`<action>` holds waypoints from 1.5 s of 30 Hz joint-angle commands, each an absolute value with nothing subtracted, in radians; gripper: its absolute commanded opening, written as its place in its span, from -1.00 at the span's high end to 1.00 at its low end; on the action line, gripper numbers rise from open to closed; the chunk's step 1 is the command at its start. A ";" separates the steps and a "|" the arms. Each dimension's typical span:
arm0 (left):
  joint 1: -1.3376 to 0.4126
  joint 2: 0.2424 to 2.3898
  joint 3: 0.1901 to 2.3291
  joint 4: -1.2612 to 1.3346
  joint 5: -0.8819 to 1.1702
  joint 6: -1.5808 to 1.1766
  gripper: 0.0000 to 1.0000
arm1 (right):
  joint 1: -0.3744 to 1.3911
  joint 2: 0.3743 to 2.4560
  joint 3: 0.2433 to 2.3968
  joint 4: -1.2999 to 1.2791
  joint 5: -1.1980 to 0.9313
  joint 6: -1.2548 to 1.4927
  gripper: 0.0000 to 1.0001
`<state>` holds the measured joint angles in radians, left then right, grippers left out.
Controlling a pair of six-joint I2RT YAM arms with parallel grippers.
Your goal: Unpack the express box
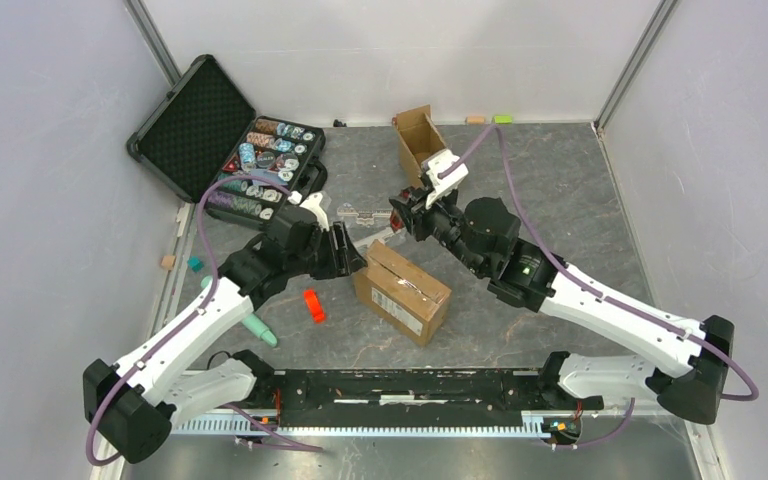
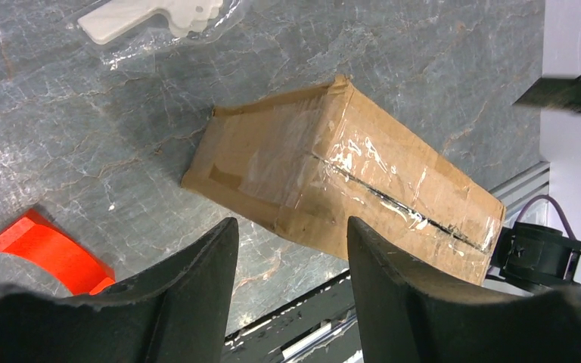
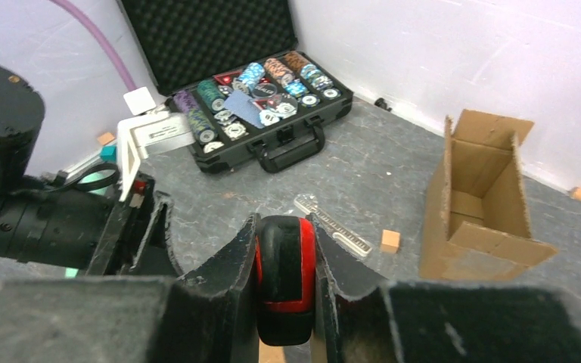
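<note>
The left gripper (image 2: 291, 229) stands open with nothing between its fingers. The express box (image 2: 348, 181) lies just beyond them on the table (image 1: 520, 180), to the right and slightly nearer, apart from the fingertips. Its long axis, and the taped seam along it, runs from far-left to near-right, so the gripper faces one short end.

The right gripper (image 3: 284, 223) is closed on a red-and-black tool (image 3: 286, 280) and hovers off the box's far side. By my reading the left arm is the nearer one.

Counted: one express box, sealed; one open cardboard box (image 1: 417, 138) at the far edge; one chip case (image 1: 260, 160) far left; one orange block (image 1: 312, 305) left of the express box.
</note>
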<state>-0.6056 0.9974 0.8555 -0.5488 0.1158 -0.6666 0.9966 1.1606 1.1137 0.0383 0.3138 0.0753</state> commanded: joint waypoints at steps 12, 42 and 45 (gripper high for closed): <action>-0.548 1.017 0.809 -0.428 0.163 -0.628 -0.15 | 1.016 1.168 0.905 0.423 0.184 0.182 1.00; -0.546 1.009 0.762 -0.405 0.197 -0.649 -0.05 | 1.026 1.185 0.758 0.609 0.166 0.187 1.00; -0.545 1.012 0.761 -0.403 0.196 -0.652 -0.05 | 1.028 1.192 0.764 0.588 0.144 0.176 1.00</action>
